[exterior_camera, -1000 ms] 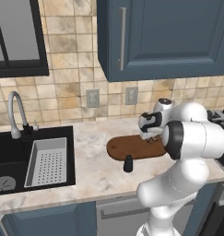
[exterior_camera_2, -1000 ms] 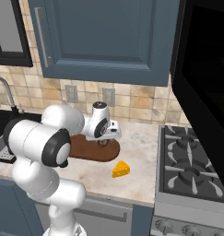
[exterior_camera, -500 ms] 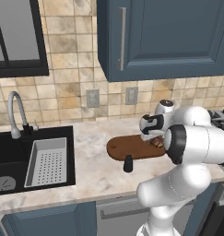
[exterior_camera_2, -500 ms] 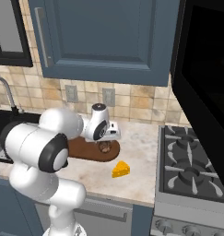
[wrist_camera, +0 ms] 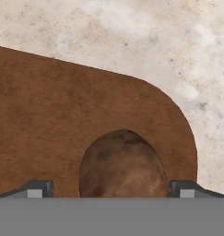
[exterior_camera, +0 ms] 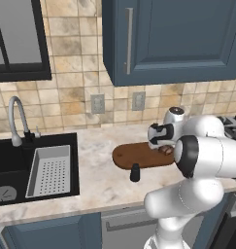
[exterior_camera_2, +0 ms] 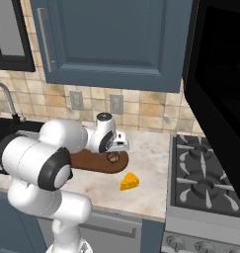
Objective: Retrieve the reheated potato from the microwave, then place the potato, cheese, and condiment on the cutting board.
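The brown potato lies on the right end of the dark wooden cutting board, also seen as the potato on the board. My gripper hangs just above the potato, open, with one fingertip on each side and no contact visible. From the left, the gripper stands over the board. The yellow cheese rests on the counter in front of the board's right end. The dark condiment bottle stands upright at the board's front edge. The black microwave looms at the upper right.
A black sink with a grey perforated basket and a faucet lies to the left. A gas stove adjoins the counter on the right. Blue cabinets hang overhead.
The hand has lowered slightly toward the board with its jaws still wide. The potato stays on the board.
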